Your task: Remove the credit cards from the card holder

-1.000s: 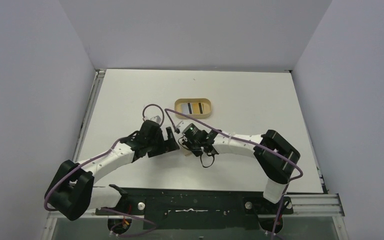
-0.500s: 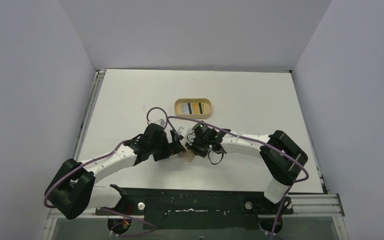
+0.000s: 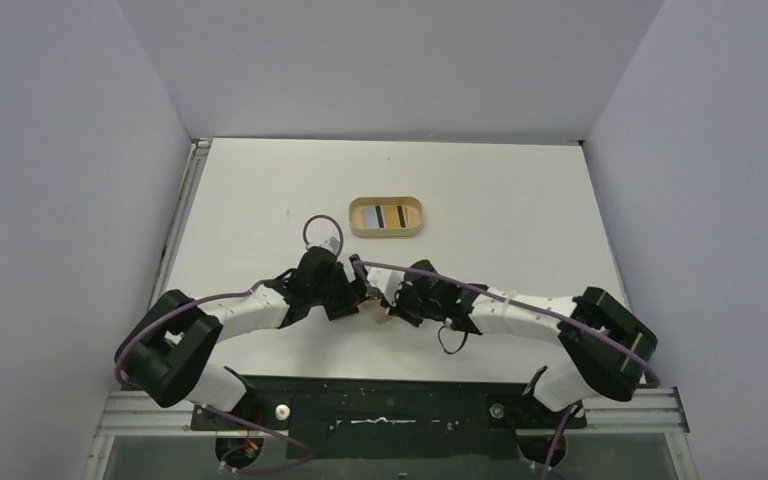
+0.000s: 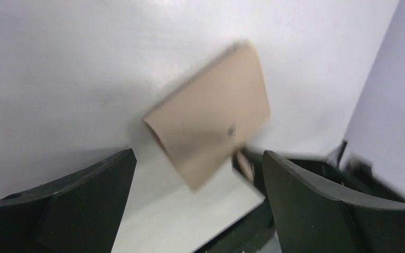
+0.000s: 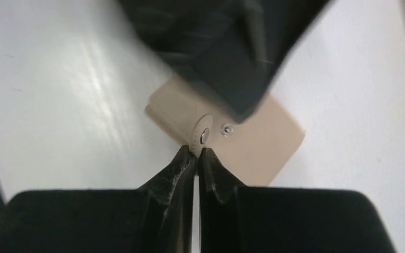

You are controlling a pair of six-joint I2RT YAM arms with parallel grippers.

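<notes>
The tan card holder hangs just above the white table, held by its small snap tab. My right gripper is shut on that tab. In the left wrist view the card holder is blurred and tilted, and my left gripper stands open with its fingers either side of the holder's lower corner, apart from it. In the top view the two grippers meet near the table's middle front, left gripper, right gripper, with the card holder between them. Two credit cards, one pale and one yellow-orange, lie in the oval tray.
The oval tan tray sits behind the grippers toward the table's middle. Purple cables loop over both arms. The black mounting rail runs along the near edge, and grey walls close in on three sides.
Both grippers have moved a little, the right one carrying the card holder by its tab. The left gripper has come closer to the holder.
</notes>
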